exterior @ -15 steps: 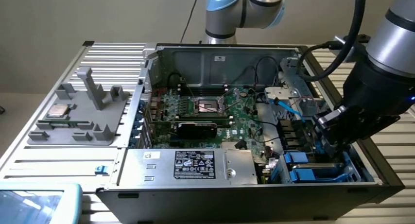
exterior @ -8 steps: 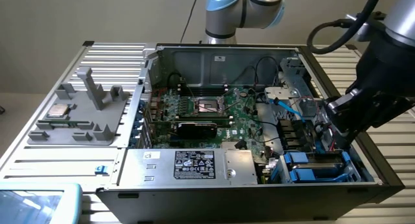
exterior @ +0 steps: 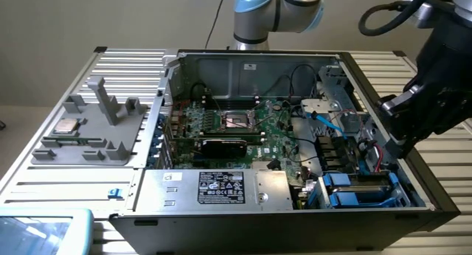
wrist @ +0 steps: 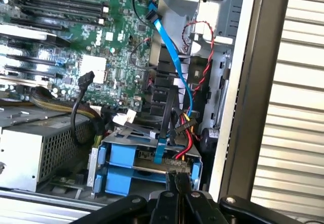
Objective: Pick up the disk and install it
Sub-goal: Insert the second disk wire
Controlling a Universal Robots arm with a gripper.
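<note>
From the wrist camera I see my black tool (wrist: 178,196) with its fingers drawn together and nothing between them, poised just above the disk (wrist: 147,158), a flat silver-grey drive framed by bright blue plastic rails, already seated in the corner bay of the open black computer case (wrist: 243,107). That view also shows a blue ribbon cable (wrist: 169,57) and red and black wires running down to the bay. Farther off, the exterior view adds the grey power supply box with its black-and-white sticker (exterior: 221,188), the green motherboard (exterior: 244,128), and, on the exterior view's left, a grey moulded tray (exterior: 88,133) on the slatted bench (exterior: 44,177).
</note>
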